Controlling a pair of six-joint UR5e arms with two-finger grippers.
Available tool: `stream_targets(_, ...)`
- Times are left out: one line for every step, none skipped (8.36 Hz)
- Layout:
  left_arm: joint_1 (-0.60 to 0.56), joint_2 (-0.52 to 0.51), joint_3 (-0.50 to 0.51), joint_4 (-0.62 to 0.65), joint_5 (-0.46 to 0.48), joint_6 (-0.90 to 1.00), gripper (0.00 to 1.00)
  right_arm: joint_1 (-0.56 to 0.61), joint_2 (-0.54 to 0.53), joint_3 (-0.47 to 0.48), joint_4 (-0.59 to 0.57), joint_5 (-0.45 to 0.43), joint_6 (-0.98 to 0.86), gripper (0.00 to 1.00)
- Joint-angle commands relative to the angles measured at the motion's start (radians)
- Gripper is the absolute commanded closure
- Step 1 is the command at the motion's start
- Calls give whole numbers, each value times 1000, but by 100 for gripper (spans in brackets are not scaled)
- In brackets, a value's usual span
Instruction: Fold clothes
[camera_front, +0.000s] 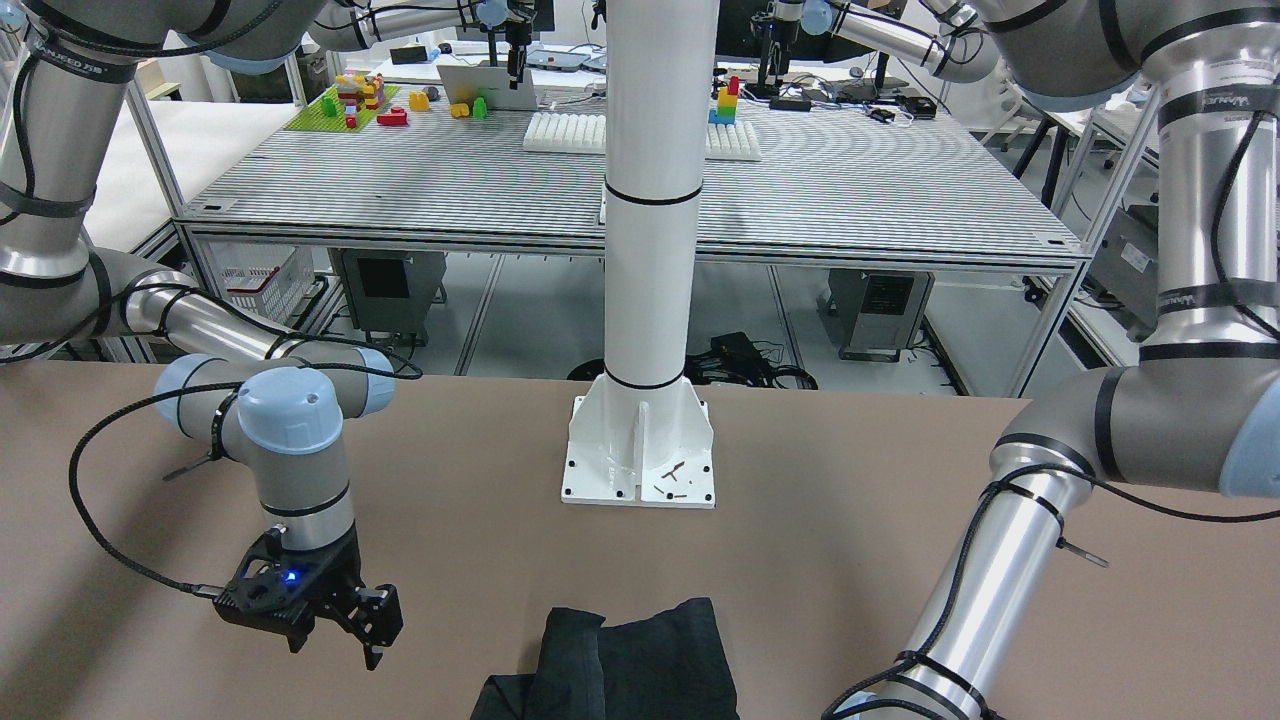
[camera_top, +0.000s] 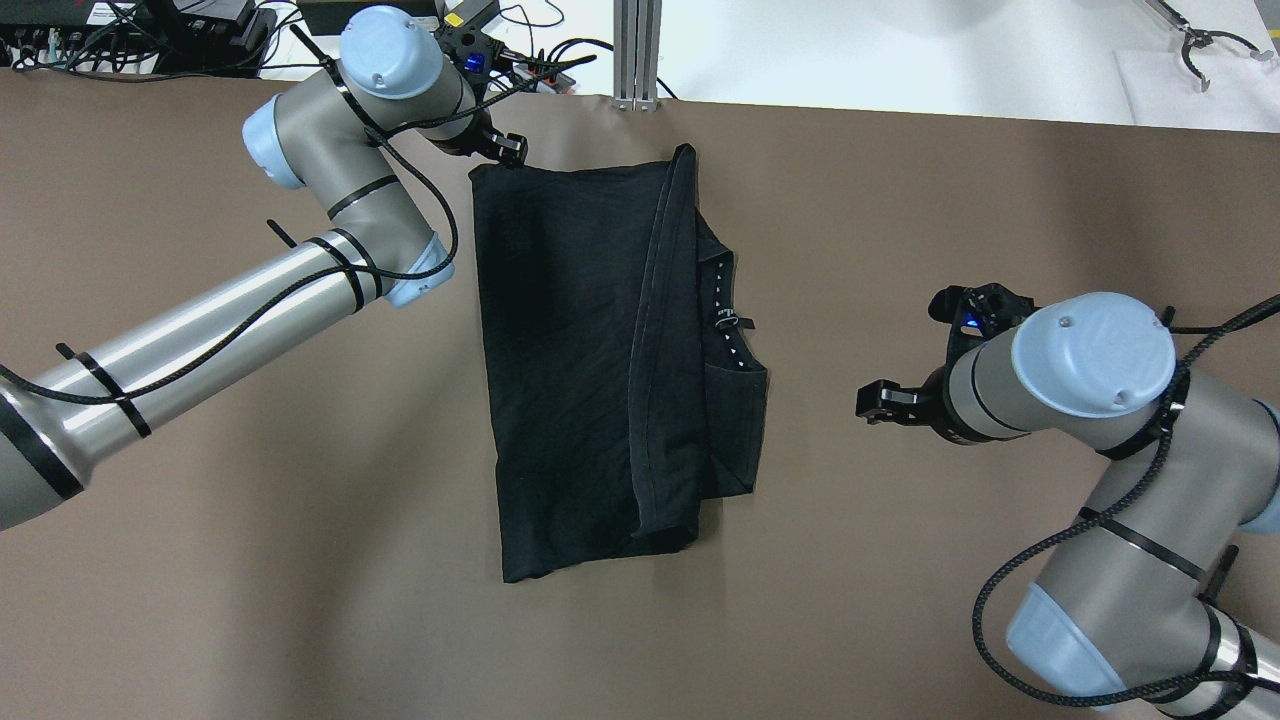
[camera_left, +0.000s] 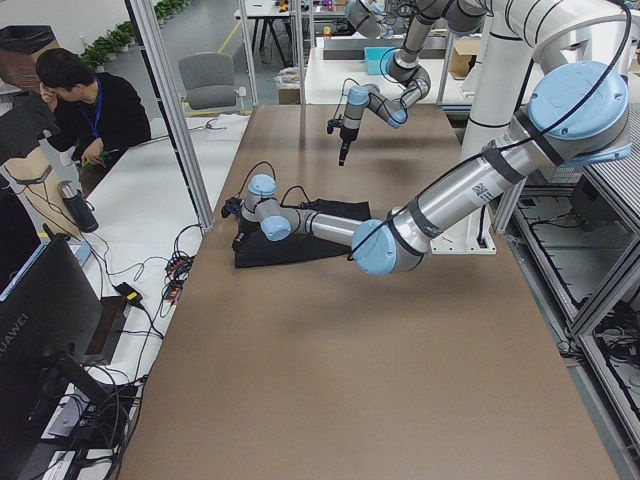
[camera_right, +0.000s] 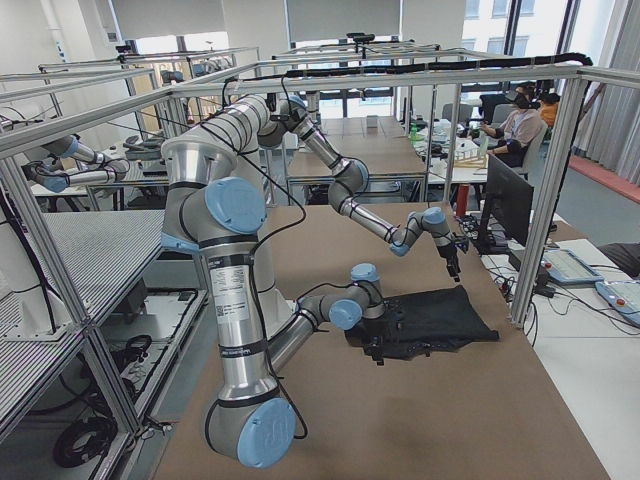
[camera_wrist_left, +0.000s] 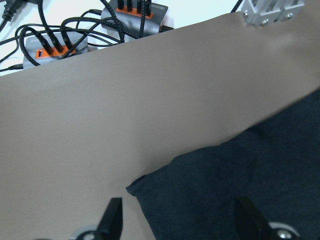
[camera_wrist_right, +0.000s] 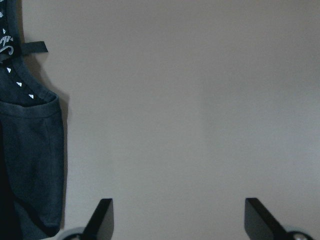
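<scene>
On the counter (camera_top: 900, 600), the left hand (camera_wrist_left: 180, 216) hung spread over a far corner of the black garment (camera_top: 570, 350), likely to pinch it; the right hand (camera_wrist_right: 177, 216), also spread, stood clear.

The overhead camera looks steeply down on the matte brown table top (camera_top: 900, 200) from the robot's side and frames the whole black soft fabric piece (camera_top: 580, 360). The front-facing camera sits opposite, facing the round white post (camera_front: 650, 250), and shows only the fabric's post-side end. Each side camera views the table lengthwise from a distance. Both wrist cameras hang close above the table, looking past the left gripper (camera_wrist_left: 180, 220) and right gripper (camera_wrist_right: 177, 217). Each shares a fabric edge with the overhead view.
</scene>
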Motion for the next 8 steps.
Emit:
stream_targets(-16,98,-132,0,-43,-1,5,-28,48,-52,15,-3,218,9)
stream_targets(-14,117,-158,1,-43,-4,5,-57,48,-63,81,-9,321,10)
stream_targets(-14,118,-161,0,-43,-6,5,-86,48,-96,172,-48,448,11)
stream_targets(-14,120,-162,0,-43,-7,5,-120,50,-139,261,-99,566,11)
stream_targets(-13,120,-162,0,-43,-7,5,-151,60,-173,311,-143,645,11)
stream_targets(-14,120,-162,0,-43,-9,5,-171,79,-200,314,-197,703,11)
stream_targets(-13,120,-162,0,-43,-10,5,-182,108,-230,313,-226,728,11)
stream_targets(-13,120,-162,0,-43,-10,5,-211,113,-239,314,-240,739,13)
